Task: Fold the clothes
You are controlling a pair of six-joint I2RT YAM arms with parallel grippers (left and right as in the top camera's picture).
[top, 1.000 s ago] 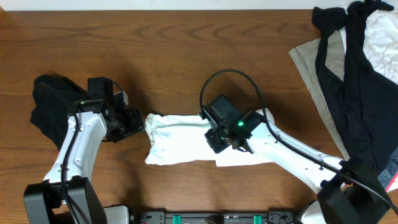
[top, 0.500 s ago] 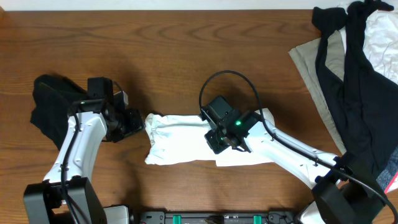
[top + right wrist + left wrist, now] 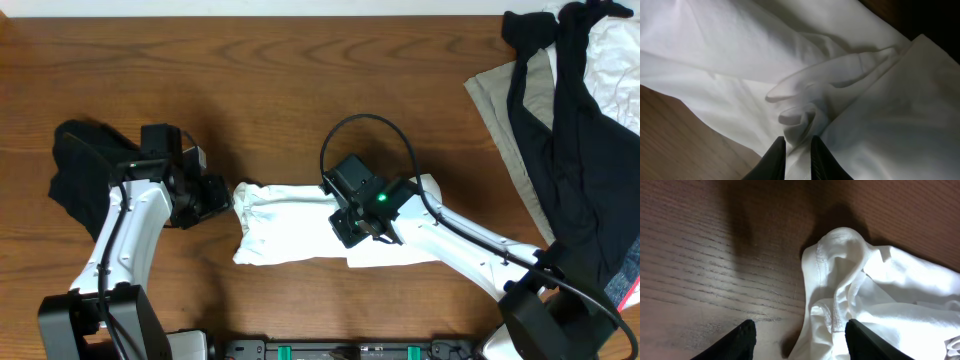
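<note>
Barely anything had moved: the right end effector [image 3: 797,145] had nipped slightly tighter on a fold of the white T-shirt [image 3: 290,225]. The left end effector [image 3: 800,332] stood open at the shirt's left edge, with the table [image 3: 300,80] stretching beyond.

Dark brown wooden table [image 3: 250,70] with clear grain, softly lit, a pale strip along its far edge

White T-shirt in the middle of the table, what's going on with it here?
The white T-shirt lies bunched in a strip on the table. The right end effector pinches a fold near its middle. The left end effector is open, straddling the shirt's left end without gripping. A black garment lies at far left; a pile of other clothes sits at far right.
</note>
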